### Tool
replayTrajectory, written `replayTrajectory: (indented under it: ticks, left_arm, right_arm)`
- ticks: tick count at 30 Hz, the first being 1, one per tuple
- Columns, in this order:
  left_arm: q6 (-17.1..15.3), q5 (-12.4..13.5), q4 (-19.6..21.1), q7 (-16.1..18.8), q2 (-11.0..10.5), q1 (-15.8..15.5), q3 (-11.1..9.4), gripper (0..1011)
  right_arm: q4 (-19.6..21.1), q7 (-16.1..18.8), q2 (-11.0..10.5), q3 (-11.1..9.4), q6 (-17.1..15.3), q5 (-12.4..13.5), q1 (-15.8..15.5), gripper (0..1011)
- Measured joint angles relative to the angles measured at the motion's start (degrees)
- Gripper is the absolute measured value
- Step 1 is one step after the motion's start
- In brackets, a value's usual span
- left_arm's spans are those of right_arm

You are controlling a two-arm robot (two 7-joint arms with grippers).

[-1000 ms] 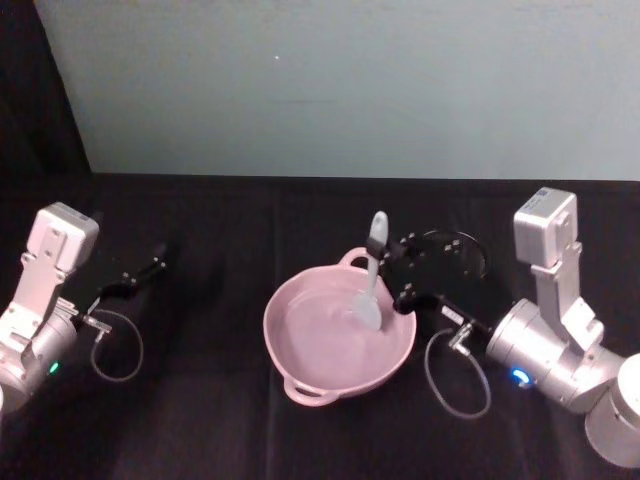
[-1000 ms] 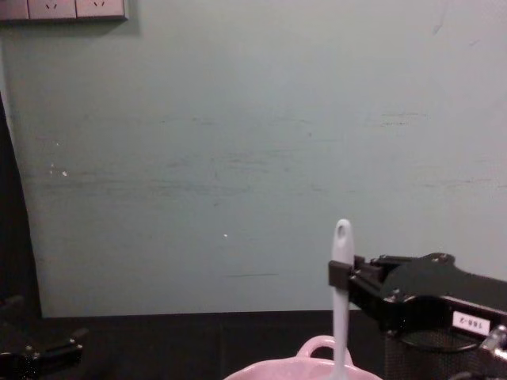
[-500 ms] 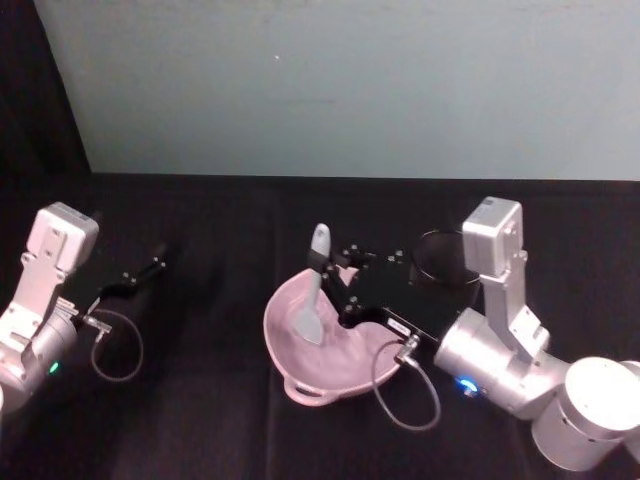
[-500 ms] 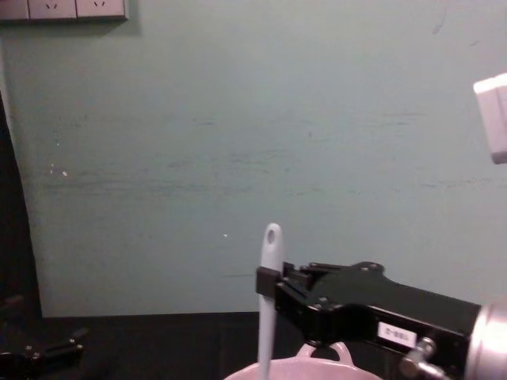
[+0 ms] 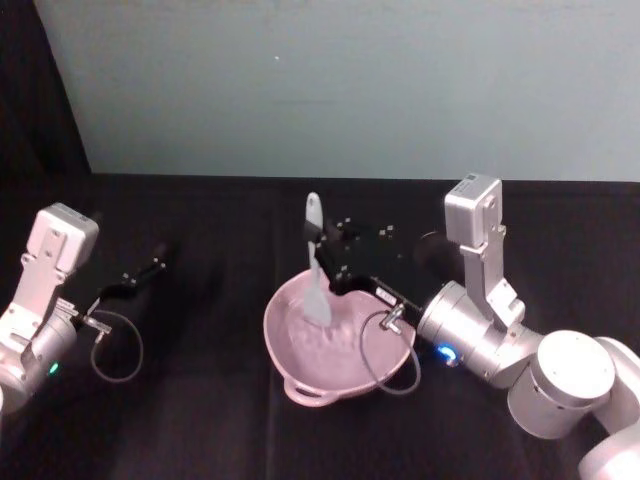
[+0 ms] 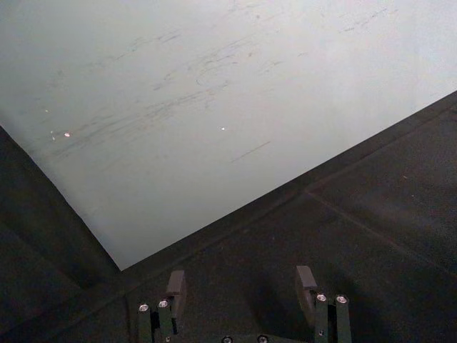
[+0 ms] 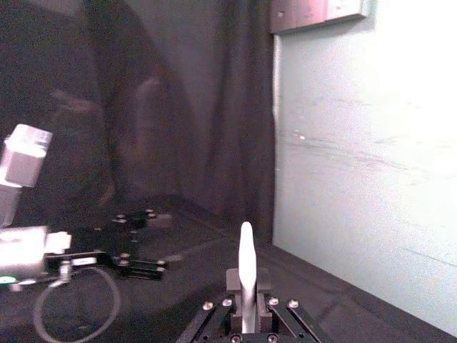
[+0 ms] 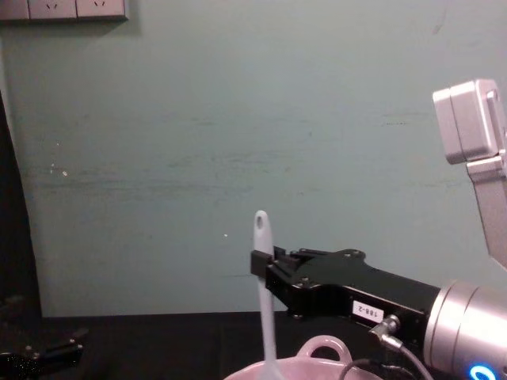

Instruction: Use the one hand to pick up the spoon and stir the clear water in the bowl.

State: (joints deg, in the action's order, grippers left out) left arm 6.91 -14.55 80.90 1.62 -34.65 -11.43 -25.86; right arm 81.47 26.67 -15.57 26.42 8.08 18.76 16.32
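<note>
The pale pink bowl [image 5: 272,340] stands in the middle of the black table, its looped handle [image 8: 325,346] at the far rim. My right gripper [image 5: 326,266] reaches over it from the right and is shut on the white spoon [image 5: 314,238]. The spoon stands nearly upright, hole end up, with its scoop dipped into the far left part of the bowl. In the chest view the gripper [image 8: 262,265] clamps the spoon [image 8: 261,237] below its tip, and the right wrist view shows the handle [image 7: 245,261] between the jaws. My left gripper [image 5: 150,266] is parked at the far left, open [image 6: 241,286].
A black mesh cup [image 5: 431,248] stands behind the right arm, partly hidden by it. Grey cable loops hang from both wrists, one [image 5: 385,365] over the bowl's right rim. The pale green wall [image 5: 340,90] closes off the back of the table.
The right gripper has carried the spoon from the bowl's right side across to its far left side, and the right arm has swung in over the bowl. The left arm has not moved.
</note>
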Motion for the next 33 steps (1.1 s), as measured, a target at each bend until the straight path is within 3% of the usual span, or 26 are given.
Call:
replayTrajectory:
  ticks: [6, 13, 23, 33]
  left_arm:
    - [0.0, 0.0, 0.0, 0.0, 0.0, 0.0, 0.0, 1005]
    - [0.0, 0.0, 0.0, 0.0, 0.0, 0.0, 0.0, 1005]
    - [0.0, 0.0, 0.0, 0.0, 0.0, 0.0, 0.0, 1005]
    - [0.0, 0.0, 0.0, 0.0, 0.0, 0.0, 0.0, 1005]
  right_arm:
    - [-2.66, -1.82, 0.4, -1.73, 1.3, -1.17, 1.06, 121]
    - [-2.77, -2.79, -0.4, -3.89, 1.68, -1.36, 0.33, 121]
    - [3.18, -3.05, -3.4, -5.91, -1.15, -1.14, -4.06, 120]
    - [9.1, -1.49, -4.49, -5.09, -1.35, 0.16, -8.67, 121]
